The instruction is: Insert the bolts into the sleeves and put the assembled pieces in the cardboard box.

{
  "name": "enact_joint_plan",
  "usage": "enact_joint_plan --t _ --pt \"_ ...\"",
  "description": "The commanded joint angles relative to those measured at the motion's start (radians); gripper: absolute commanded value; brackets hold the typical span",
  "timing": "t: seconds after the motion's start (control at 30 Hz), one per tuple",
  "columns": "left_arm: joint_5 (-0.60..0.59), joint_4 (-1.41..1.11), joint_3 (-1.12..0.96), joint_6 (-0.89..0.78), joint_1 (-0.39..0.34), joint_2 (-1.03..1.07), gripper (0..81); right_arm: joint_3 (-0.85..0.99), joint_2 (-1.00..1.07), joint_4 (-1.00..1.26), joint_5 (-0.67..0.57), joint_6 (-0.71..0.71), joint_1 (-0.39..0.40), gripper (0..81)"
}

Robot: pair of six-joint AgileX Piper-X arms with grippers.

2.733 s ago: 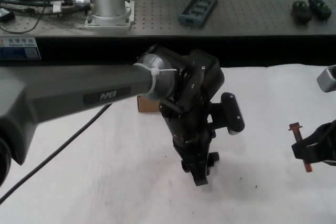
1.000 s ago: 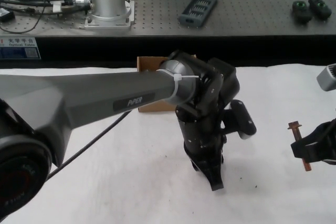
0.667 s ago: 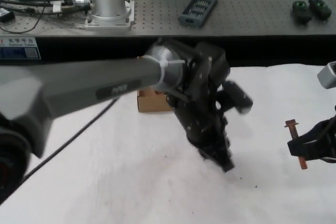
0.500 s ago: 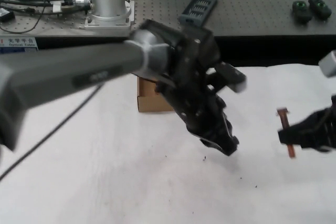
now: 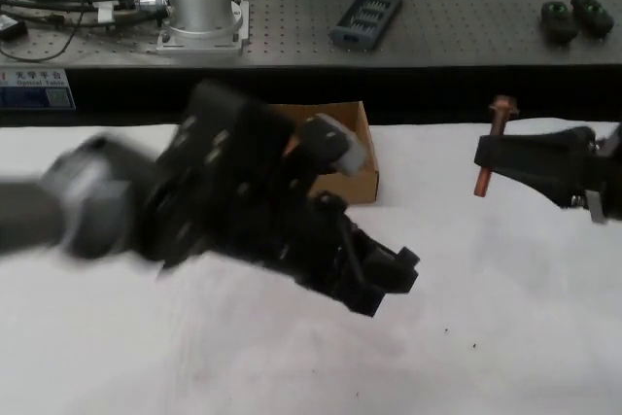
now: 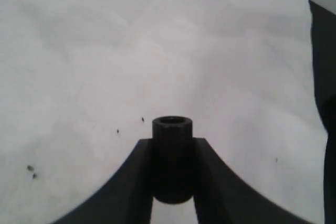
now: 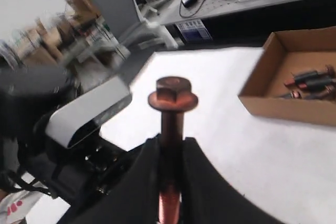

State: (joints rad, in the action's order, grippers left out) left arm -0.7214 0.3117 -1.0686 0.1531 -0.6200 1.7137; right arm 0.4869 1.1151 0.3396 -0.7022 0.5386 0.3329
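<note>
My left gripper hangs over the middle of the white cloth, tilted toward the right, shut on a black sleeve whose bore faces outward. My right gripper is at the right, raised above the cloth, shut on a copper bolt that stands with its hex head up; the bolt rises between the fingers in the right wrist view. The cardboard box sits at the back of the cloth behind the left arm; the box holds several assembled pieces.
Behind the cloth's far edge lies a perforated metal bench with a blue tool holder, a metal post base and two black knobs. Small dark specks dot the cloth.
The left arm lifted off the cloth with the sleeve and swung back, tilting its gripper toward the right. The right gripper rose and moved inward and away with the bolt. The box is now partly uncovered.
</note>
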Motion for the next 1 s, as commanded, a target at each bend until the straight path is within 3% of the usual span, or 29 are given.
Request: enact_joint_plan --t 0.0,0.13,0.53,0.97 --pt "-0.023 -0.562 0.282 -0.335 0.003 -0.142 0.6 -0.074 -0.013 0.251 0.004 0.161 0.000 4.3" --pt "0.014 -0.815 0.400 -0.494 0.001 -0.149 0.6 -0.096 -0.013 0.268 0.011 0.159 0.041 4.3" --pt "0.062 -1.152 0.529 -0.648 -0.035 -0.149 0.6 -0.096 0.075 0.272 0.027 0.156 0.180 4.3" --pt "0.036 -1.296 0.645 -0.717 -0.035 -0.151 0.6 -0.096 0.098 0.272 0.027 0.153 0.205 4.3"
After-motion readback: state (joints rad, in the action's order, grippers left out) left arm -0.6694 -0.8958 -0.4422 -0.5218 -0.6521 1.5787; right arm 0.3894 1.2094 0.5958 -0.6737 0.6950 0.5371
